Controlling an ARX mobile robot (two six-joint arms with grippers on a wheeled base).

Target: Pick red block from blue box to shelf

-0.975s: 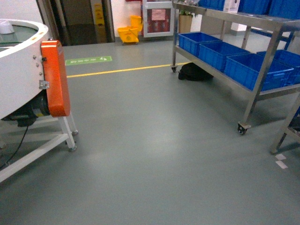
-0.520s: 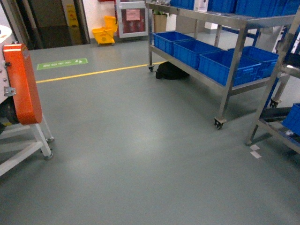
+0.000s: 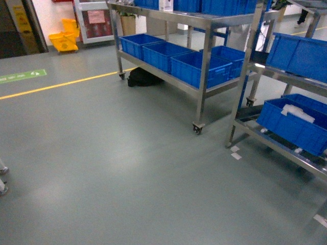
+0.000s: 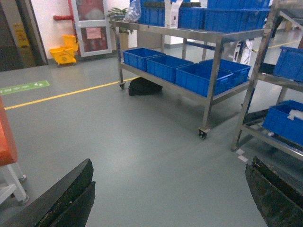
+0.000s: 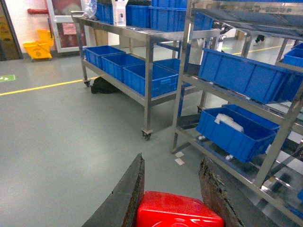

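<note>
**Dark, worn claw fingers**

Only the claws show. The left claw (image 4: 168,198) has two broad, wedge-shaped fingers (image 4: 61,201) of matte black, each with a seam line along its edge; the right-hand one looks scuffed and speckled. The right claw (image 5: 173,198) has similar dark, tapering fingers (image 5: 124,198), with rough, pitted, brownish-worn inner faces and ragged edges.

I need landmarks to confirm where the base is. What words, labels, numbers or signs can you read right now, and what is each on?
Nothing can be read word for word.
Green floor marking: white characters and arrows, too blurred.
Yellow caution sign at the dark doorway: print too small.
Red-framed cabinet door: pink notice, unreadable.
White carton on the shelf top: dark print, unreadable.
Red block, blue crates: no marking seen.
</note>
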